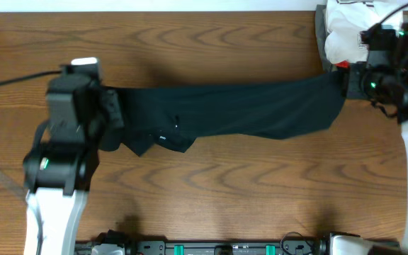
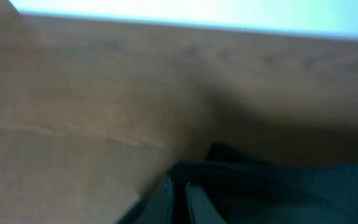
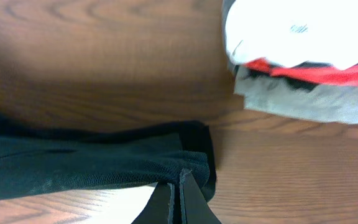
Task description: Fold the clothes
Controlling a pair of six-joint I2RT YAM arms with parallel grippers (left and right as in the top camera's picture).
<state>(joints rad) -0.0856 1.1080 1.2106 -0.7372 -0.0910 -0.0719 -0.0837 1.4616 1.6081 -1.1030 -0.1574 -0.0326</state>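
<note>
The black T-shirt (image 1: pixel 225 110) is stretched in a long band across the table between my two grippers, held above the wood. My left gripper (image 1: pixel 112 117) is shut on its left end; the left wrist view shows the closed fingers (image 2: pixel 178 193) with dark fabric (image 2: pixel 278 186) beside them. My right gripper (image 1: pixel 346 83) is shut on the right end; the right wrist view shows the closed fingers (image 3: pixel 180 186) pinching the shirt's edge (image 3: pixel 92 162). A small white mark (image 1: pixel 161 137) shows on a hanging fold near the left end.
A stack of other garments lies at the back right corner: a white one (image 1: pixel 346 28) with a red edge over a grey folded one (image 3: pixel 309 102). The wooden table (image 1: pixel 211 198) reaches to a rail of equipment at the front edge.
</note>
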